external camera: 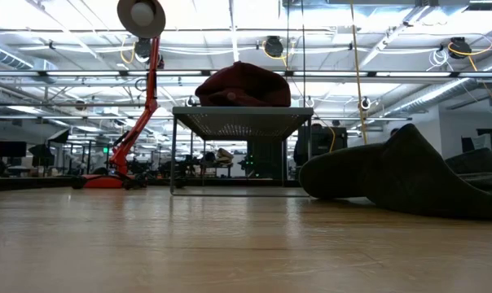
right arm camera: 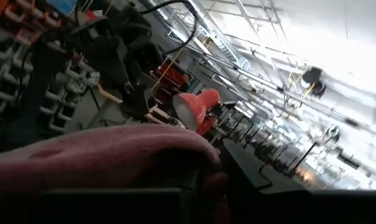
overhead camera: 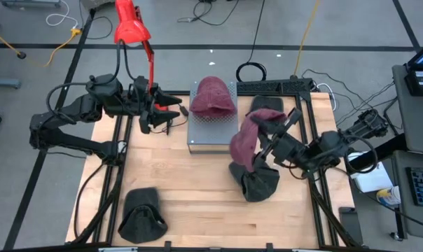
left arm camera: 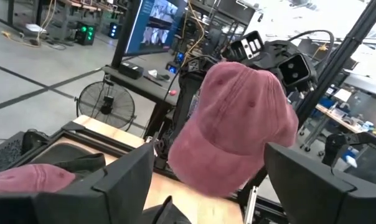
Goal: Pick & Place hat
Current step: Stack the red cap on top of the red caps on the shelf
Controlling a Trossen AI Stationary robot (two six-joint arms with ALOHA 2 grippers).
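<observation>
Your right pincer (overhead camera: 262,143) holds the pink cap (overhead camera: 244,145) pinched by its fabric, lifted above a dark hat (overhead camera: 257,183) on the tabletop (overhead camera: 204,196). Treat the cap as light and floppy: it sags, so grip the stiffer brim. Beyond, the left pincer (overhead camera: 171,110) waits spread beside the platform (overhead camera: 210,133) bearing another red hat (overhead camera: 211,96).

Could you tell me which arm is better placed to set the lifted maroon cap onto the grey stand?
The right: its gripper already holds the maroon cap beside the stand. The left gripper waits open and empty.
</observation>
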